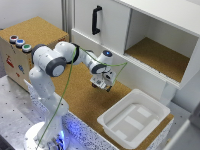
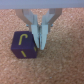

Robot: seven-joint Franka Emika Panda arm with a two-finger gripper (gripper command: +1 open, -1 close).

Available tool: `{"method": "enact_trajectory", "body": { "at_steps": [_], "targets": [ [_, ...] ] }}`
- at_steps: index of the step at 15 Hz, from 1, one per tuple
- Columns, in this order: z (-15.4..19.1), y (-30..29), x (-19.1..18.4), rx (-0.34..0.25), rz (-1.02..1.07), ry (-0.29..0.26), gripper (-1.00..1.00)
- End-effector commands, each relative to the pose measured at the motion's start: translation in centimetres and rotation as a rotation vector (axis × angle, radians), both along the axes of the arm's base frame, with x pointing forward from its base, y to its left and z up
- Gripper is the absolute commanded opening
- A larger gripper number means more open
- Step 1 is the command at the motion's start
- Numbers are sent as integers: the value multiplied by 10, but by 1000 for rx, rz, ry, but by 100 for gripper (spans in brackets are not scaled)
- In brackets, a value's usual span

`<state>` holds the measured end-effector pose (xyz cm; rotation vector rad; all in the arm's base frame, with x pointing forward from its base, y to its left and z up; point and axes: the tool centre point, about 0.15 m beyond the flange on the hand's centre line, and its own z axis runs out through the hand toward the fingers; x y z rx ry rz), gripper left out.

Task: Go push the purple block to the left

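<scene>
Purple block (image 2: 24, 44), a dark cube marked with a curved yellow line, sits on the cork table (image 2: 60, 67) just beside the gripper (image 2: 40, 44), whose fingers stand narrowly together, gripping nothing.

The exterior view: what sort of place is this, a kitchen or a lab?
Probably a robotics lab: a Franka arm is bolted to a perforated metal table, beside a mock cabinet and a button box.
</scene>
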<state>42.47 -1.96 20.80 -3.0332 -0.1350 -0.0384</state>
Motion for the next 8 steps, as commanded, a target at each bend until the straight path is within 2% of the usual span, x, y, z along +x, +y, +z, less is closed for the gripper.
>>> {"method": "enact_trajectory", "body": {
  "at_steps": [1, 8],
  "targets": [
    [-10, 40, -24, 25, -45, -9, -100],
    [-4, 88, -31, 88, -9, -21, -100]
  ]
}}
